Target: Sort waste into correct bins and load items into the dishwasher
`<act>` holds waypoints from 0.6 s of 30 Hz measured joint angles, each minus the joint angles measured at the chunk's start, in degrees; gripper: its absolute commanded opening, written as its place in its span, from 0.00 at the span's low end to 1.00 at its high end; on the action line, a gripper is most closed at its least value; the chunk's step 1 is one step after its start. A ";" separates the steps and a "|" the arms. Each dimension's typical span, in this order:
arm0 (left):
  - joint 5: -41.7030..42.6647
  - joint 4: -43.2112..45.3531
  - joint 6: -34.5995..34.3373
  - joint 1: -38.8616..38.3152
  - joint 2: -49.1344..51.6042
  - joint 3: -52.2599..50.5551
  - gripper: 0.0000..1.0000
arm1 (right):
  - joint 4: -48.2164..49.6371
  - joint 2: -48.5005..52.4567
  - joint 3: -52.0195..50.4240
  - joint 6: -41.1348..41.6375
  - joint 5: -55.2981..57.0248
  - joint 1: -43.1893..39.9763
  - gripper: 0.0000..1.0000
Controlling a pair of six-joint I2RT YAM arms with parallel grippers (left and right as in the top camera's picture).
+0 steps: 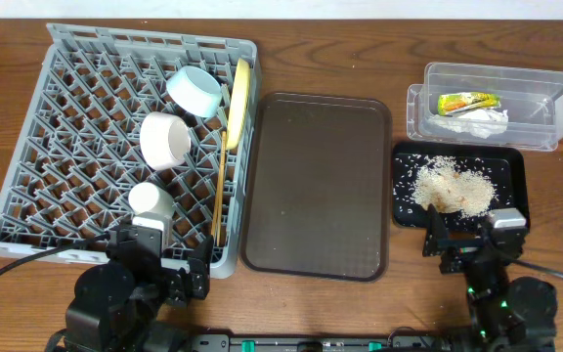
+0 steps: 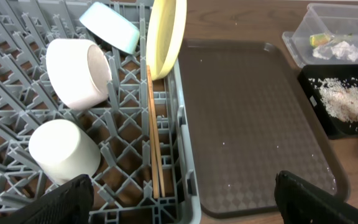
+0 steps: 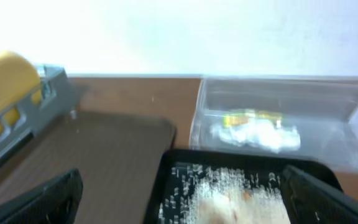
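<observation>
dish rack [image 1: 76, 127] | brown tray [image 1: 316, 186] just beside, black tray [image 1: 512, 181] beyond | both jaws wide

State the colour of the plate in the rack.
Pale yellow round plate; clearest in left wrist view.

Grey plastic rack [image 1: 86, 127], clear tub [image 1: 541, 108], wooden table [image 1: 360, 59]

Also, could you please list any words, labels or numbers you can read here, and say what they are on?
None can be read. Any print on the snack wrapper in the clear tub is too small and blurred in every view.
</observation>
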 measured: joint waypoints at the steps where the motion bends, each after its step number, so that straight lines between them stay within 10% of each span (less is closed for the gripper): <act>1: 0.00 0.00 0.00 0.00 0.00 0.00 0.93 | 3.02 -1.01 -1.95 0.00 0.00 0.00 0.99; 10: -0.02 0.04 0.00 0.00 0.00 0.00 0.93 | 24.13 -6.05 -14.69 -0.22 2.36 0.00 0.99; 18: 0.00 0.02 0.00 0.00 0.00 0.00 0.93 | 19.39 -6.16 -19.80 -0.24 3.21 0.02 0.99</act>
